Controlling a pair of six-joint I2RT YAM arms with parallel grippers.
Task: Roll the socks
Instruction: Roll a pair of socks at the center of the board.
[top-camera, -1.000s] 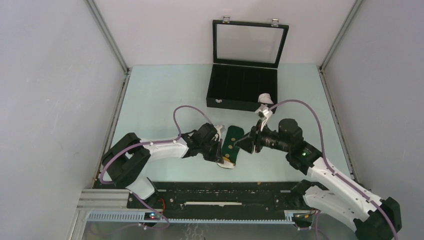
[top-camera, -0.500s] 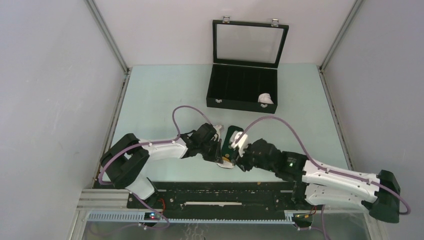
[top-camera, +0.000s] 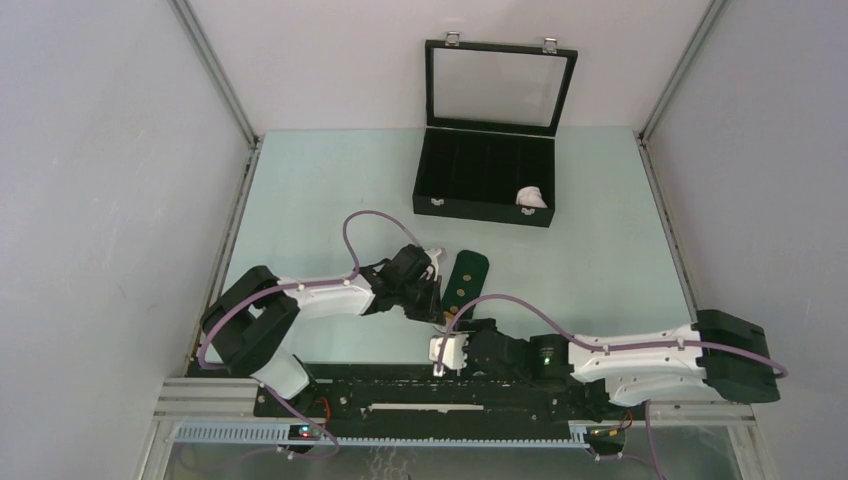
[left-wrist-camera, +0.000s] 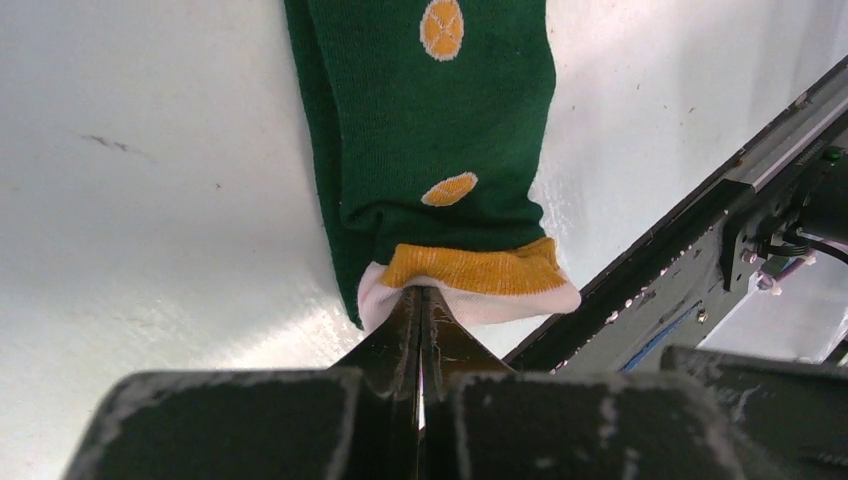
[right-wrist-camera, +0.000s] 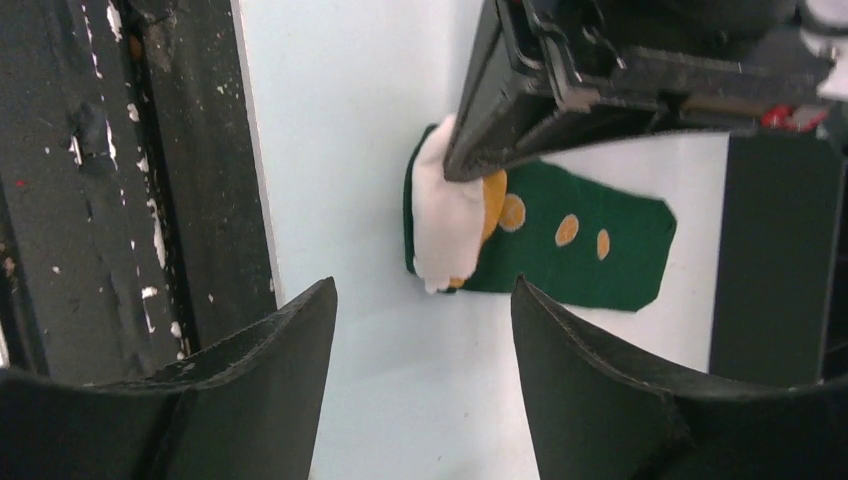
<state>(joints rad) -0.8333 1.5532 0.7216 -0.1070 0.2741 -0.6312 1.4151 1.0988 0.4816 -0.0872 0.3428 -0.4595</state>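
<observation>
A dark green sock (top-camera: 468, 274) with orange dots lies flat on the table near its front edge. My left gripper (top-camera: 438, 312) is shut on that sock's white-and-orange end (left-wrist-camera: 470, 280), its fingers (left-wrist-camera: 420, 320) pressed together on the fabric. My right gripper (right-wrist-camera: 422, 285) is low by the front rail, open and empty, a short way from the same end of the green sock (right-wrist-camera: 580, 240). The left gripper (right-wrist-camera: 480, 150) reaches in above the sock in that view. The white sock (top-camera: 531, 197) is bunched in the open black box.
A black box (top-camera: 480, 212) with its glass lid up stands at the back, right of centre. A black rail (top-camera: 450, 385) runs along the table's front edge, close to both grippers (left-wrist-camera: 720, 230) (right-wrist-camera: 100, 200). Grey walls close in both sides.
My right arm has swung from the front of the box down to the front edge, and its jaws stand wider. The left gripper has kept its hold and place.
</observation>
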